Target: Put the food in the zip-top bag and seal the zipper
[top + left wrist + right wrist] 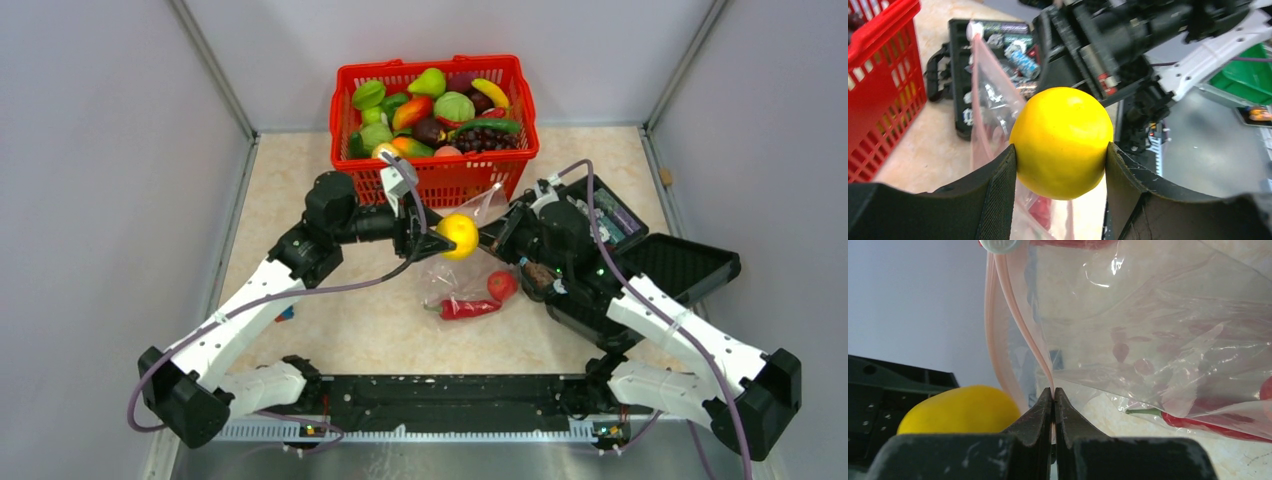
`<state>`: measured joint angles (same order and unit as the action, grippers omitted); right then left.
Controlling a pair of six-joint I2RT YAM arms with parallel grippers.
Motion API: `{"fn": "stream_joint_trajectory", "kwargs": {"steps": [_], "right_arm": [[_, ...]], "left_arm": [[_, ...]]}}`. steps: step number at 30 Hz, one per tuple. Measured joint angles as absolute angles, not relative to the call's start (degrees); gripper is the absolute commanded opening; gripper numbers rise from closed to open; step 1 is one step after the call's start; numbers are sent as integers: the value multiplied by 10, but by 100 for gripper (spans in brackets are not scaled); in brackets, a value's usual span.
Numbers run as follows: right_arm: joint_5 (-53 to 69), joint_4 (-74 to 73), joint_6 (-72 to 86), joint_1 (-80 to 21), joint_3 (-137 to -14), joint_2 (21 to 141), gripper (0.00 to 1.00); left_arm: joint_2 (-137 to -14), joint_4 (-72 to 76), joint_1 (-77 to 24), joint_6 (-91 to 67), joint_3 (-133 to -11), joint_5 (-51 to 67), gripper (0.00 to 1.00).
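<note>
Two clamped hands: left hand [1060, 149] on lemon [1063, 130], right hand [1054, 392] pinching half-hidden zipper [1020, 325].

L arm [240, 310] showing white shells, black joints | R arm [665, 320] matching, white w/ black wrist & base blocks | purple cable [330, 288] running along ea. arm | L fingers [998, 200] wearing black mesh-textured pads | R fingers [1038, 415] showing scuffed matte-black, tapering tips | black rail [450, 395] joining both bases

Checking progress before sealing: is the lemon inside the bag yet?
Out: the left gripper holds the lemon beside the bag, not inside it.
</note>
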<state>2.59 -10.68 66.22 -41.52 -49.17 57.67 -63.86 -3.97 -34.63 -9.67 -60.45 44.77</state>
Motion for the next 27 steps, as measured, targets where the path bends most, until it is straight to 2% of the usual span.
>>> {"fn": "stream_joint_trajectory", "kwargs": {"steps": [10, 14, 22, 24, 26, 27], "right_arm": [[21, -141, 651, -415, -492, 558, 0], [41, -140, 648, -415, -492, 543, 0], [61, -129, 645, -415, -492, 531, 0], [61, -129, 643, -415, -492, 529, 0], [62, -129, 641, -415, -492, 528, 0], [62, -129, 641, -415, -492, 528, 0]], "left_arm": [[-662, -74, -374, -34, -590, 265, 13], [-664, -80, -377, -20, -585, 226, 17], [-680, -108, -394, 15, -596, 217, 36], [-680, -112, -397, 17, -602, 221, 45], [-680, -113, -400, 18, -608, 226, 59], [-680, -113, -401, 18, -610, 228, 60]]}}
